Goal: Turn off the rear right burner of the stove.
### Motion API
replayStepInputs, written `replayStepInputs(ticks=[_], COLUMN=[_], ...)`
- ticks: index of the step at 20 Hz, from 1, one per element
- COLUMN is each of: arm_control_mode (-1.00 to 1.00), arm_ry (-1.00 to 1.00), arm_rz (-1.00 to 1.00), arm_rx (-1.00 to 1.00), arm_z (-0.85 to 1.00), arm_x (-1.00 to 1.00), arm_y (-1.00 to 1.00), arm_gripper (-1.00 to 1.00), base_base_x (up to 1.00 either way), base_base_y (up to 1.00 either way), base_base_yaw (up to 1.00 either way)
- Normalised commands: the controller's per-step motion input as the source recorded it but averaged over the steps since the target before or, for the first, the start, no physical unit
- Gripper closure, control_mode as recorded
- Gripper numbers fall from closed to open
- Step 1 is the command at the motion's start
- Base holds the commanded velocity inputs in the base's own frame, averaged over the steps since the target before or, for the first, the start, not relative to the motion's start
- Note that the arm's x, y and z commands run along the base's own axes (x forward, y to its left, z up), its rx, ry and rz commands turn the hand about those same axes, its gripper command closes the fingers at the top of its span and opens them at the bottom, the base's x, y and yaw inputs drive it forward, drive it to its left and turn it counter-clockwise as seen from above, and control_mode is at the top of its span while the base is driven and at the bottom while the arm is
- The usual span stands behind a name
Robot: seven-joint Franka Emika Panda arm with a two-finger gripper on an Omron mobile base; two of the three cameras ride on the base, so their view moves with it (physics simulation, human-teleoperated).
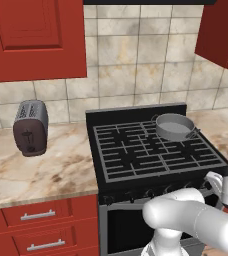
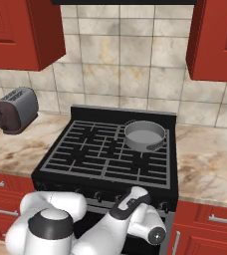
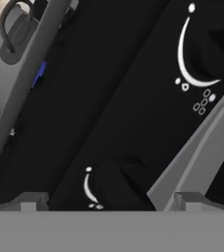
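The black stove [image 1: 131, 157] [image 2: 93, 149] stands between marble counters. Its rear right burner [image 1: 200, 139] is mostly covered by a grey pot [image 1: 173, 126] [image 2: 144, 135] sitting on that grate section. In the hand view the pot [image 3: 8, 54] is at the upper left, with a small blue glow [image 3: 41, 74] beside it. My gripper [image 3: 111, 201] is open and close to the stove's black front panel. A dark knob [image 3: 121, 184] with a white arc mark lies between its fingertips [image 3: 31, 201]. I cannot tell whether they touch it. A second knob [image 3: 217, 47] is at the upper right.
A grey-brown toaster [image 1: 31, 128] [image 2: 16, 110] stands on the left counter. Red wall cabinets [image 1: 36, 37] hang above, and red drawers [image 1: 41, 225] sit under the counter. My arm [image 2: 130, 219] reaches across the oven door to the right end of the knob row [image 2: 98, 195].
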Motion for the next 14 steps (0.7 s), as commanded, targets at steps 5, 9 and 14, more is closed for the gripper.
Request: replayStepInputs(ticks=[5, 9, 14], arm_control_mode=[-1.0, -1.0, -1.0], arm_ry=[0.0, -0.02, -0.03], arm_rz=[0.0, 0.0, 0.0], arm_rx=[0.02, 0.06, 0.06], arm_z=[-0.15, -0.19, -0.08], arm_x=[0.23, 0.11, 0.21], arm_y=[0.0, 0.0, 0.01], arm_gripper=[-1.0, -1.0, -1.0], base_base_x=[0.0, 0.0, 0.0], base_base_y=[0.0, 0.0, 0.0], base_base_yaw=[0.0, 0.0, 0.0])
